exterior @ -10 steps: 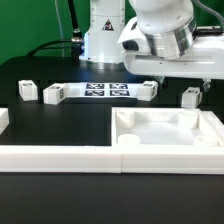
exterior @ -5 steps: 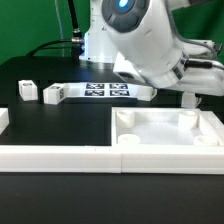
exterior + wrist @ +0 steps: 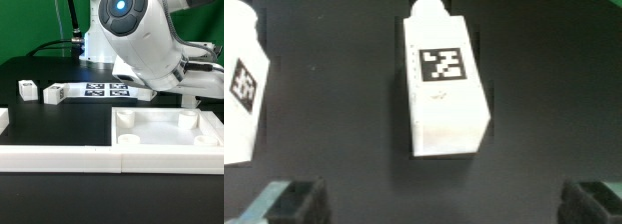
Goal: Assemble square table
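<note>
The square table top (image 3: 170,131), a white tray with a raised rim, lies at the front on the exterior view's right. A white tagged leg block (image 3: 190,99) stands behind it, partly hidden by my arm. In the wrist view this leg (image 3: 446,90) lies lengthwise, tag up, beyond my gripper (image 3: 446,205). The gripper is open wide and empty, with its fingers (image 3: 295,200) apart from the leg. A second leg (image 3: 242,85) shows at the edge of the wrist view. Two more leg blocks (image 3: 27,90) (image 3: 53,95) stand at the exterior view's left.
The marker board (image 3: 100,91) lies flat at the back middle. A long white border rail (image 3: 60,155) runs along the front, with another piece (image 3: 3,120) at the left edge. My arm's bulk covers the back right of the table.
My arm has swung down and forward over the back right area since one second ago. It has barely moved in the last half second. No part has moved.
</note>
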Motion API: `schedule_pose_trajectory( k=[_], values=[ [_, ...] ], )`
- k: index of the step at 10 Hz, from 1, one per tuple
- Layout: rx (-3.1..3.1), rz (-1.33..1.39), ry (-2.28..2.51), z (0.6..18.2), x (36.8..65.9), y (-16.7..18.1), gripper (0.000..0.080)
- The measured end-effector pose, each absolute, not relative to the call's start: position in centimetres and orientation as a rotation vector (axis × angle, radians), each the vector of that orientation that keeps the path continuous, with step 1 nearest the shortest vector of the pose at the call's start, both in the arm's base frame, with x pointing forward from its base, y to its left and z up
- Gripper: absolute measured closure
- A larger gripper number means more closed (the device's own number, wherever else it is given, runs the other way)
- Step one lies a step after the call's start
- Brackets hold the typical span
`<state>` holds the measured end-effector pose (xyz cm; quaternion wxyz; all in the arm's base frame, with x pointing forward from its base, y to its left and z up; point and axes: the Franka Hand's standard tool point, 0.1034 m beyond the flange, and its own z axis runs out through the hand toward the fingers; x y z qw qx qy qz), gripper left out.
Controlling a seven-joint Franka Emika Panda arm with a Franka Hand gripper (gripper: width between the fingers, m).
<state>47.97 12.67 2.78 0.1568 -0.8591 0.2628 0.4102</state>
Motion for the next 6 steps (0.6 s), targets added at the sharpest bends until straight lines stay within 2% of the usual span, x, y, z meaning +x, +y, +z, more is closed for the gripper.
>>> schedule_pose_trajectory(
  k=[2,4,6],
  values=[
    [-2.502,1.177,0.699,2.8,47.3,14.3,0.0151],
    [-2.524,1.170,0.691,2.0,46.4,15.4,0.0151],
    [-2.523,1.179,0.687,1.6,46.1,15.3,0.0151]
  ],
)
